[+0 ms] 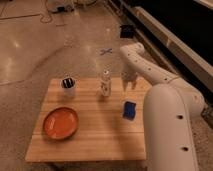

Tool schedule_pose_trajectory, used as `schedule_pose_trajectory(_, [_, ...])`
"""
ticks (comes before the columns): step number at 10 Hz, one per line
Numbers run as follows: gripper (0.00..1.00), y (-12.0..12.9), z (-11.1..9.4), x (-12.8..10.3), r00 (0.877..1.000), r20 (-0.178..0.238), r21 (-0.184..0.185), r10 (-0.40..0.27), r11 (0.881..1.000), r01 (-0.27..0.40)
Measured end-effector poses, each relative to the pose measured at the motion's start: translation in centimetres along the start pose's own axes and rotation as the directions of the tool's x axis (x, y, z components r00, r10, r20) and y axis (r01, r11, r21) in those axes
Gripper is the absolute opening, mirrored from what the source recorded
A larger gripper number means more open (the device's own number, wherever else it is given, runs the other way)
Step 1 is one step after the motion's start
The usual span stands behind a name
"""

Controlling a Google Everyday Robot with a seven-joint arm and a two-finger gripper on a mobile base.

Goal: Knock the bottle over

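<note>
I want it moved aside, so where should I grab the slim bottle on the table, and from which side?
Probably the bottle at mid body, below its white cap: it stands upright and slim. Come from the view's right, where the gripper hangs beside it, apart; the cup stands on its other side.

I can't read any text from here. The bottle (105,83) carries a label with dark marks, too blurred to make out. The tool (129,83), just right of it over the table (100,137), shows nothing legible. A blue cross (105,51) marks the floor (30,55).
</note>
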Motion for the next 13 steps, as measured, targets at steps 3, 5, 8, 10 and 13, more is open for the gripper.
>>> schedule_pose_trajectory(3, [0.45, -0.9, 0.4, 0.7, 1.000, 0.005, 0.014, -0.015, 1.000, 0.015])
schedule_pose_trajectory(5, [0.45, -0.2, -0.1, 0.4, 1.000, 0.009, 0.014, -0.027, 1.000, 0.027])
schedule_pose_trajectory(8, [0.45, -4.3, -0.1, 0.8, 0.999, 0.005, 0.020, -0.042, 0.999, 0.042])
schedule_pose_trajectory(10, [0.45, -6.2, 0.1, 1.1, 0.998, 0.001, 0.018, -0.058, 0.998, 0.058])
schedule_pose_trajectory(13, [0.45, -5.1, -0.3, 0.7, 0.997, 0.011, 0.019, -0.072, 0.997, 0.072])
